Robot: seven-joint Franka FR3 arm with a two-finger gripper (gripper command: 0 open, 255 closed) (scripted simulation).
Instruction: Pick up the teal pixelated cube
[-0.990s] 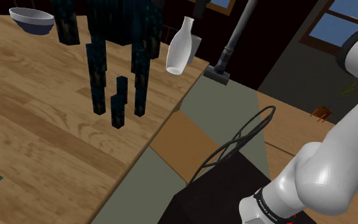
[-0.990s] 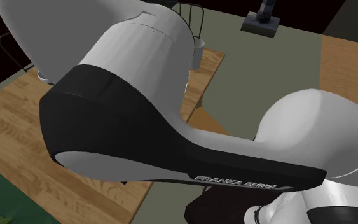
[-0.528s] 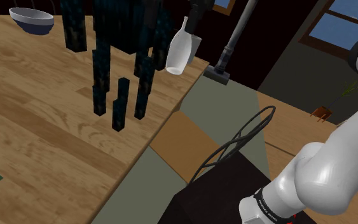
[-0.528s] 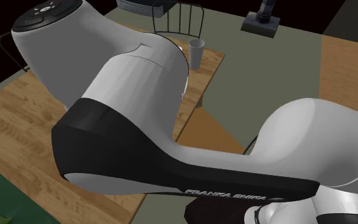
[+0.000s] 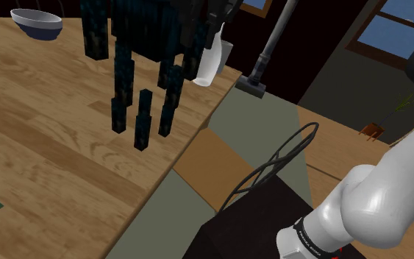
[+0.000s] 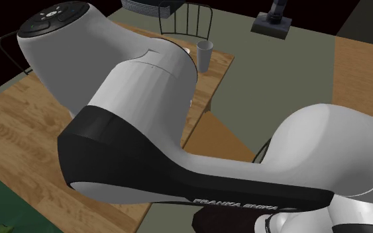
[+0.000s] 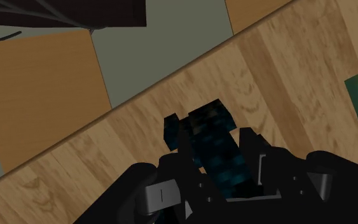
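Shifted toward the shoulder view's 3 o'clock since a second ago, the dark teal-flecked pixelated cube (image 5: pixel 143 29) (image 7: pixel 210 127) hangs over the light wooden worktop (image 5: pixel 51 147), clamped in the black claw (image 7: pixel 217 153); a white vase (image 5: pixel 209 66) stands at its 3 o'clock.

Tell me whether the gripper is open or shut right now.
Shut: in the wrist view the gripper has its fingers clasped on both sides of the dark teal pixelated cube.
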